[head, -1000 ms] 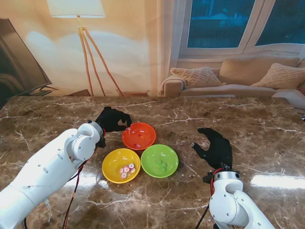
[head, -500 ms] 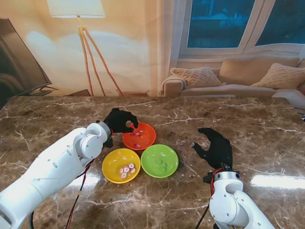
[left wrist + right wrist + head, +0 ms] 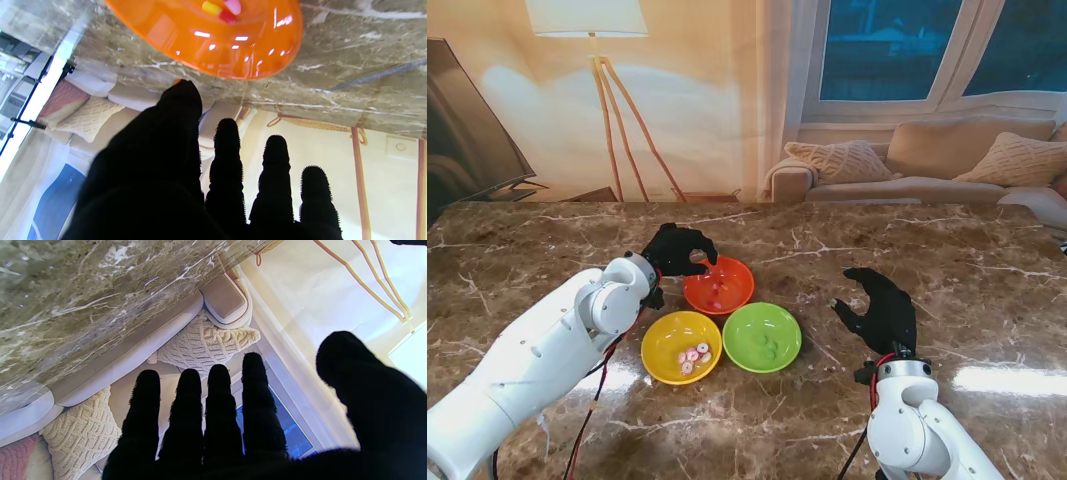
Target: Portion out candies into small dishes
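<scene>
Five black-gloved fingers of the left hand curl over the far-left rim of the orange dish, thumb and forefinger drawn close together. In the stand view a pale speck shows between those tips, perhaps a candy, but it is too small to say for sure; the left wrist view shows the fingers nearly straight with nothing plainly between them, so whether the hand grips anything cannot be told. That hovering pose above the rim suits either dropping a piece in or picking one out.

Within the orange dish lie a few candies, red, yellow and pink. Just nearer sits the yellow dish with a cluster of pink-and-white candies, and to its right, touching or almost touching, the green dish with a few green pieces. The three dishes crowd together, probably so one hand can reach all of them with short moves.

Well to the right, the right hand hovers over bare marble table, fingers spread and holding nothing, apparently parked clear of the work.
</scene>
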{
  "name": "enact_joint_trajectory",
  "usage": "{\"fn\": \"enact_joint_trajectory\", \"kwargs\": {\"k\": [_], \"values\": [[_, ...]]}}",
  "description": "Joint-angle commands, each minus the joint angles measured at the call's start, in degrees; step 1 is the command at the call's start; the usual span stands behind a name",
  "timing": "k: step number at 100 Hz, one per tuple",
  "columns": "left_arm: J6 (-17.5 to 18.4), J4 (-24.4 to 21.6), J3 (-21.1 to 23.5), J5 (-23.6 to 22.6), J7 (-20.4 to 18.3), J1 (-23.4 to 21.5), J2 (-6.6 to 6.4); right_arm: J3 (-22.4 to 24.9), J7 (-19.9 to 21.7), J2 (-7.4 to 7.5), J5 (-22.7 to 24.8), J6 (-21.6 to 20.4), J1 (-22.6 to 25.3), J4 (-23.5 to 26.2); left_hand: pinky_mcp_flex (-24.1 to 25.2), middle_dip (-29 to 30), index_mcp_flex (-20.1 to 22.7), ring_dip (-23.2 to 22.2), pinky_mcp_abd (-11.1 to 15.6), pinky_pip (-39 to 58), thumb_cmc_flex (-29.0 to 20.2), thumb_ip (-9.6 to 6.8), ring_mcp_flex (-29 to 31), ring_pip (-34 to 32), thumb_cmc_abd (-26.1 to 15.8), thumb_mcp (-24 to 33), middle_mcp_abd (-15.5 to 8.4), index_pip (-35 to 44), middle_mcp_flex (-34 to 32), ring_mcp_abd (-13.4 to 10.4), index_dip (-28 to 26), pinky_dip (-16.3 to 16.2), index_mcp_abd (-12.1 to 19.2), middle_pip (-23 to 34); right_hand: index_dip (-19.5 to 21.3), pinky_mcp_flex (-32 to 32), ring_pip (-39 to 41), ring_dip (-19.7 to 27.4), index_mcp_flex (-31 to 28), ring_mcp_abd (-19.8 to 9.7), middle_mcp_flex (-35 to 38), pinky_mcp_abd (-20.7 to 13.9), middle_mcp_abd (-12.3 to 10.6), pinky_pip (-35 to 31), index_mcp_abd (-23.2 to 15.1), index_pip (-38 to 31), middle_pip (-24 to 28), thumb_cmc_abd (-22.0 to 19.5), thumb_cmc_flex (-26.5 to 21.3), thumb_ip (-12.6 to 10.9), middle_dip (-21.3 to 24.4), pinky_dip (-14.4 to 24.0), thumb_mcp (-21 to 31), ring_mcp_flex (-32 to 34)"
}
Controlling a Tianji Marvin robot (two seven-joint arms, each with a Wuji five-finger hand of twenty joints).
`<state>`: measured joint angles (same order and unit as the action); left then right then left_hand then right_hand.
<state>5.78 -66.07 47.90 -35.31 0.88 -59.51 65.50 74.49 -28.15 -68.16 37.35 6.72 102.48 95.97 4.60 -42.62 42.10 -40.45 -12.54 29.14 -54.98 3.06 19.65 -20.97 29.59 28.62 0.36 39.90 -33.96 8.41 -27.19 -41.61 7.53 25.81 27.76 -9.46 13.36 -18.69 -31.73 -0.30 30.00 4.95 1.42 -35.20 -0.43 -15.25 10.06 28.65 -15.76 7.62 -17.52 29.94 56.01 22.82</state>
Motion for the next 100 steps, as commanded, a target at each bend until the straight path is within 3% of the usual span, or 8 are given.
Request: {"fn": "enact_joint_trajectory", "kwargs": {"k": [1, 31, 44, 58, 68, 70, 80, 100], "values": [[-0.86, -2.30, 0.81, -0.53, 0.43, -1.46, -0.46, 0.11, 0.58, -0.11, -0.12, 0.08, 0.56, -0.26, 0.92, 0.83, -1.51, 0.63, -0.89, -1.86, 2.71, -0.17, 0.83, 1.17, 0.24, -0.14, 0.73, -0.96, 1.60, -0.11, 1.00, -0.12, 0.08, 0.05, -0.67, 0.16, 0.10, -0.65, 0.00, -0.13, -0.38, -0.10, -0.67, -0.81, -1.15, -0.51, -0.21, 0.42, 1.11, -1.91, -0.69, 1.56, 0.93, -0.28], [-4.60, -13.90, 11.43, -1.31, 1.57, -13.00, -1.18, -0.15, 2.32, 0.47, 1.42, -0.07, 0.47, 0.56, 0.34, 11.34, -4.22, 5.76, -0.83, -2.22, 13.65, -1.59, 1.65, 6.01, -2.56, 5.83, 2.45, -12.82, 3.91, -0.02, 2.21, -1.13, -5.98, -7.12, -0.68, 0.06, 0.15, -0.67, 0.00, -0.05, -0.30, -0.07, -0.59, -0.83, -1.17, -0.50, -0.18, 0.46, 1.16, -1.90, -0.70, 1.56, 0.91, -0.13], [-5.53, -18.75, 15.86, -0.81, 3.88, -19.29, -0.97, 0.14, 4.07, 0.93, 2.39, -0.19, 0.62, 1.60, -0.66, 17.20, -5.99, 11.16, -0.38, -3.46, 16.22, -1.94, 1.88, 10.17, -3.93, 3.06, 3.52, -18.23, 6.02, -0.59, 5.74, 0.30, -8.01, -10.89, -0.69, -0.01, 0.14, -0.66, 0.01, -0.08, -0.26, -0.06, -0.61, -0.82, -1.22, -0.48, -0.19, 0.42, 1.21, -1.90, -0.69, 1.54, 0.88, -0.09], [-4.81, -22.59, 19.68, 0.63, 6.10, -25.17, -0.63, 1.16, 6.46, 1.57, 3.82, -0.79, 1.13, 3.18, -4.74, 22.76, -8.30, 18.94, 1.34, -6.03, 18.55, -2.99, 1.80, 13.95, -8.08, -4.92, 4.99, -23.29, 7.62, -1.65, 9.04, 7.37, -9.80, -13.88, -0.71, -0.09, 0.06, -0.59, 0.02, -0.14, -0.27, -0.10, -0.64, -0.71, -1.14, -0.46, -0.25, 0.36, 1.44, -1.88, -0.65, 1.42, 0.76, -0.10], [-4.05, -24.36, 21.41, 3.45, 8.20, -28.88, -0.01, 2.18, 8.42, 2.01, 4.57, -1.37, 1.41, 4.13, -6.18, 25.01, -8.97, 21.92, 3.55, -4.70, 18.94, -5.13, 1.65, 14.51, -10.21, -10.38, 6.10, -25.40, 8.01, -1.85, 10.46, 13.74, -11.01, -14.67, -0.74, -0.18, -0.09, -0.46, 0.08, -0.11, -0.31, -0.11, -0.73, -0.57, -1.16, -0.41, -0.34, 0.31, 1.61, -1.89, -0.60, 1.27, 0.59, -0.02], [-3.79, -24.61, 21.66, 3.80, 8.68, -29.55, 0.10, 2.41, 8.87, 2.11, 4.69, -1.49, 1.47, 4.32, -5.97, 25.81, -9.21, 22.90, 4.14, -2.48, 18.84, -6.05, 1.60, 14.28, -11.17, -12.83, 6.28, -26.20, 8.21, -1.95, 11.12, 17.03, -11.29, -14.55, -0.74, -0.19, -0.14, -0.43, 0.08, -0.12, -0.34, -0.14, -0.70, -0.54, -1.15, -0.40, -0.36, 0.30, 1.62, -1.90, -0.58, 1.24, 0.56, -0.01], [-2.17, -25.51, 22.67, 4.71, 10.32, -32.43, 0.41, 3.29, 10.79, 2.51, 5.26, -2.03, 1.67, 5.06, -4.98, 27.61, -9.78, 24.64, 6.47, 4.13, 19.91, -7.85, 1.43, 14.13, -13.66, -18.64, 6.79, -27.79, 8.66, -2.25, 12.38, 22.28, -11.89, -14.98, -0.77, -0.20, -0.44, -0.22, 0.22, -0.16, -0.36, -0.17, -0.55, -0.35, -1.33, -0.32, -0.46, 0.29, 1.79, -1.89, -0.50, 1.06, 0.31, -0.04], [1.85, -26.44, 24.74, 7.24, 9.92, -36.45, 0.38, 4.43, 14.77, 3.31, 5.80, -4.18, 2.11, 6.08, -3.48, 29.11, -10.55, 25.94, 8.90, 4.28, 23.37, -8.57, -0.80, 14.16, -18.87, -23.41, 7.18, -30.31, 10.41, -3.01, 13.91, 23.87, -13.35, -15.81, -1.04, -1.30, -2.76, 1.97, 1.00, -1.46, 0.29, -0.99, -1.38, 0.81, -1.67, 0.32, -1.56, -0.22, 3.01, -2.04, 0.85, -0.51, -2.19, 1.90]]}}
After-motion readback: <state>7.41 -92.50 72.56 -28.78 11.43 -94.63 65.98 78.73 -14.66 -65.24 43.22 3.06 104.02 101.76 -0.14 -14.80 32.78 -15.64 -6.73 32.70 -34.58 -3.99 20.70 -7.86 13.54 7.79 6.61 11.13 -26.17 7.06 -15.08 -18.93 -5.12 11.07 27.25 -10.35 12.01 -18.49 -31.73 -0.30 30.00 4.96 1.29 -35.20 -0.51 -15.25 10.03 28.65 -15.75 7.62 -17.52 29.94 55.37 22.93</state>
